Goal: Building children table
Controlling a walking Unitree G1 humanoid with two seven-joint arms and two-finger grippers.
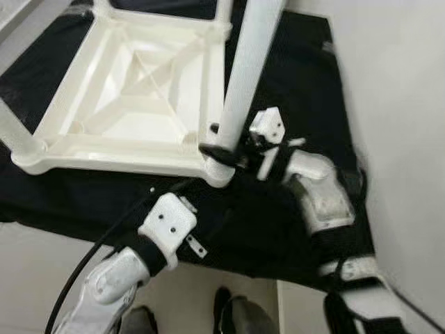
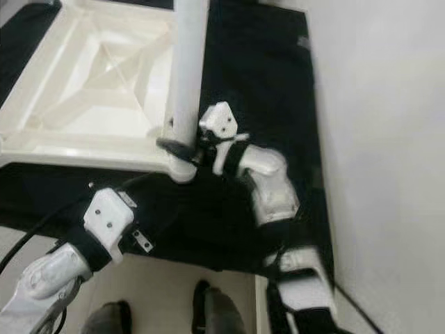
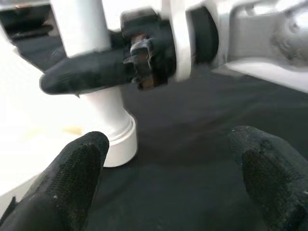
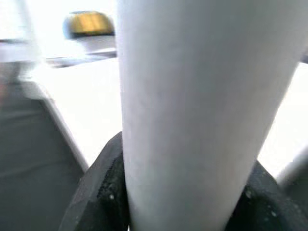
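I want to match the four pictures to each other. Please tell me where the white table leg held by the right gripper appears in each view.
Left eye view: table leg, rising from the tabletop's near right corner.
Right eye view: table leg, upper centre.
Left wrist view: table leg, upper left, above its socket.
Right wrist view: table leg, close up, centre.
Shared landmark: right gripper clamped near the leg's base.

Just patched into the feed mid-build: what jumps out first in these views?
The upside-down white tabletop lies on a black cloth, with a white leg standing up at each corner. The right gripper is clamped around the near right leg just above the socket, while the left gripper hangs open close beside it.
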